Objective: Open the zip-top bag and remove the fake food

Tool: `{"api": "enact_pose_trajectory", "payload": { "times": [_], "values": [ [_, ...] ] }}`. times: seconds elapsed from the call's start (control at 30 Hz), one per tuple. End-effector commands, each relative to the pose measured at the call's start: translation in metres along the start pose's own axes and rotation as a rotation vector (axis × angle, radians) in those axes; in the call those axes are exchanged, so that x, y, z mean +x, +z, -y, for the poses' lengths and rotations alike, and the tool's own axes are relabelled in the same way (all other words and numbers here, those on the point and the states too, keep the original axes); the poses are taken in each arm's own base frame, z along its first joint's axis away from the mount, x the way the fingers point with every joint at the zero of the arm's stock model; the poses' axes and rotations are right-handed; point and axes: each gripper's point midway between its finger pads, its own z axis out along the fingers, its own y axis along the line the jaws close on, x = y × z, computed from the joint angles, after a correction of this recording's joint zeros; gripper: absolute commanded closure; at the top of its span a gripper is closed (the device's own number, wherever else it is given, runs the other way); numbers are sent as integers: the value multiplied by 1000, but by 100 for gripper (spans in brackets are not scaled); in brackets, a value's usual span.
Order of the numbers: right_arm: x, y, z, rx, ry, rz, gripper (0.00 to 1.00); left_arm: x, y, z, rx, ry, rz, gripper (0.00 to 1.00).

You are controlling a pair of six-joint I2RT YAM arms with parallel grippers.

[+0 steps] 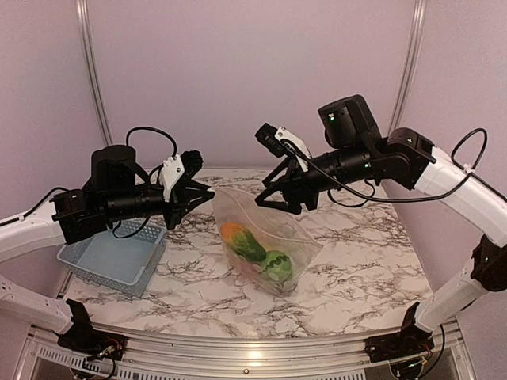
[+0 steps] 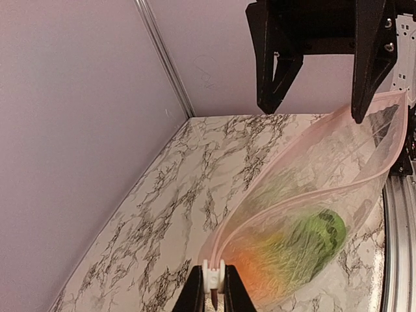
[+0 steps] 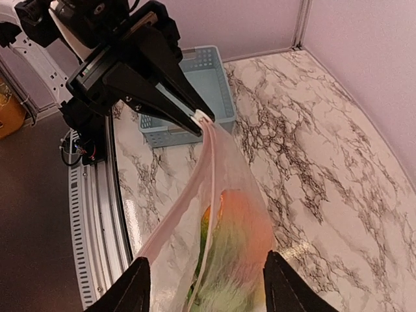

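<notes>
The clear zip-top bag (image 1: pixel 273 229) hangs between both grippers above the marble table, its two pink zip strips parted along most of the mouth. Inside are the fake food pieces: an orange one (image 1: pixel 230 231) and two green vegetables (image 1: pixel 249 246); the rest are hidden. My left gripper (image 1: pixel 209 195) is shut on the white zip slider (image 2: pixel 214 276) at the bag's left end. My right gripper (image 1: pixel 279 203) is about half open, with the bag's other end (image 3: pixel 214 214) between its fingers (image 3: pixel 136 286). The green food (image 2: pixel 318 240) shows through the plastic in the left wrist view.
A light blue slatted basket (image 1: pixel 99 279) stands at the left of the table, under my left arm; it also shows in the right wrist view (image 3: pixel 211 78). Purple walls and metal corner posts (image 1: pixel 91 71) close in the back.
</notes>
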Motion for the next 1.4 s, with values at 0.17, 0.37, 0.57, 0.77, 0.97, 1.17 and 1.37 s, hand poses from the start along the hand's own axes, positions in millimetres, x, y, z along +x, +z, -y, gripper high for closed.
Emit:
{"api": "enact_pose_trajectory", "payload": {
  "times": [0.17, 0.37, 0.57, 0.77, 0.97, 1.17, 1.37],
  "values": [
    [25, 10, 23, 123, 70, -171, 55, -12, 1, -1, -9, 22, 11, 95],
    [36, 22, 20, 84, 84, -216, 75, -11, 3, -5, -26, 24, 5, 95],
    [28, 21, 32, 127, 100, -173, 100, -5, 5, -12, -71, -3, -10, 91],
    [3, -10, 85, 252, 189, 9, 100, -4, 0, -39, -222, -99, 7, 41],
    [-4, -58, 145, 362, 323, 191, 100, -3, -10, -66, -333, -232, 41, 5],
    [-10, -104, 188, 524, 380, 303, 100, 12, -9, -94, -389, -439, 43, 1],
    [10, -110, 222, 693, 405, 285, 100, 46, -4, -119, -495, -616, -23, 1]
  ]
}}
